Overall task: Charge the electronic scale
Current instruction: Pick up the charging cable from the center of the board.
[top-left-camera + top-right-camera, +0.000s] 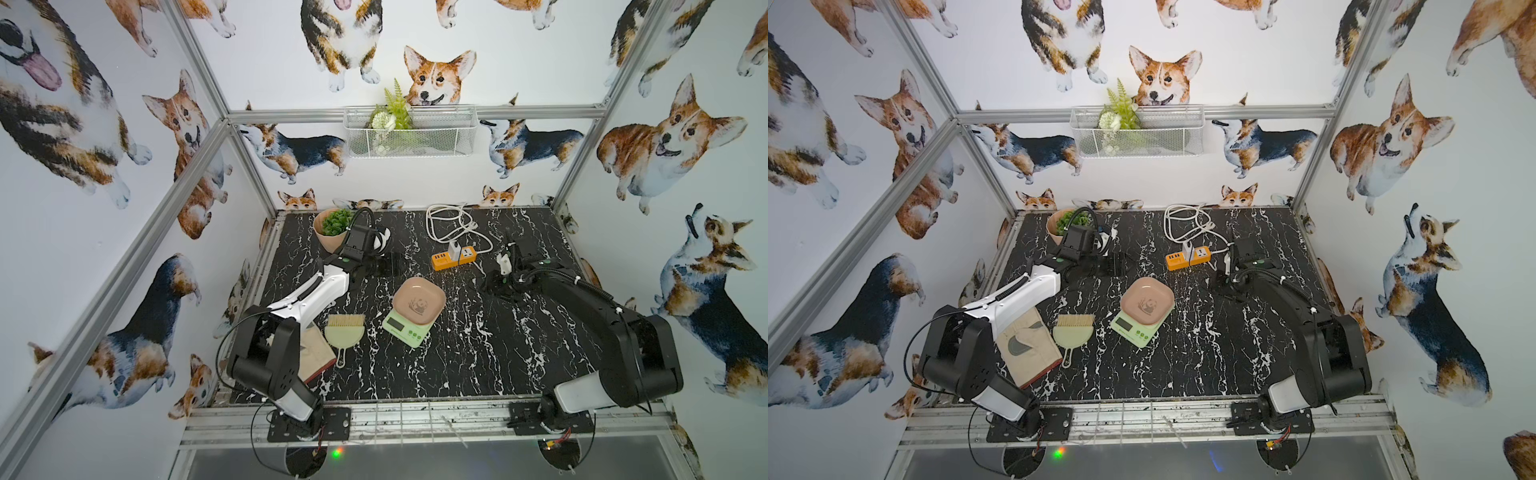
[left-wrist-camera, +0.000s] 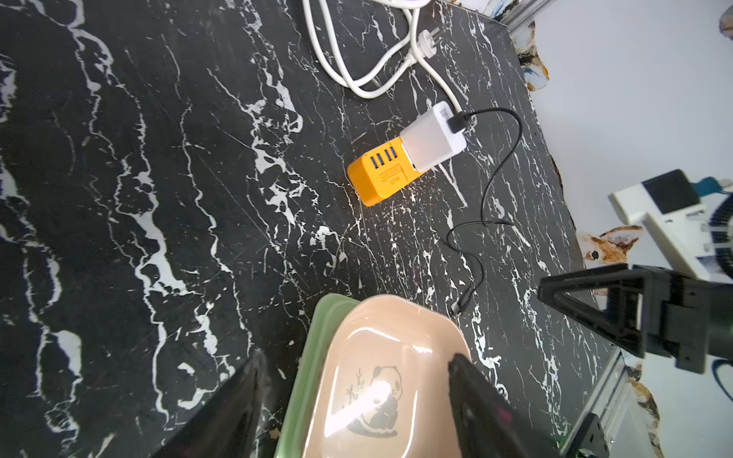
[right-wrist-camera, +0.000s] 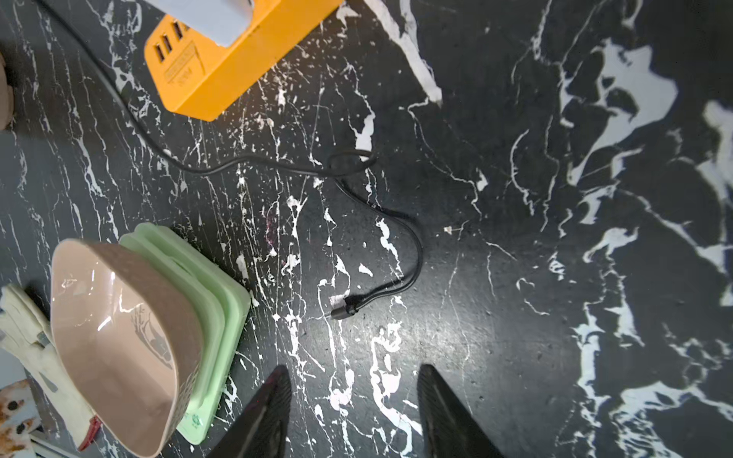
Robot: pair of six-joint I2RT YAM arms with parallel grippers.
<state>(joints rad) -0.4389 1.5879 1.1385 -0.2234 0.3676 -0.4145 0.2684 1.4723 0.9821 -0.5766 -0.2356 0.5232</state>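
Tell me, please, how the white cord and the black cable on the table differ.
The white cord is thick; the black cable is thin. The white cord lies coiled in loops at the back of the table; the black cable trails loosely toward the electronic scale. The white cord ends in a pronged plug; the black cable ends in a small connector. Both ends lie loose on the table.

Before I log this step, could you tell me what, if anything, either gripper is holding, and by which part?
Nothing: the left gripper and right gripper are both open and empty; the cable plug lies untouched.
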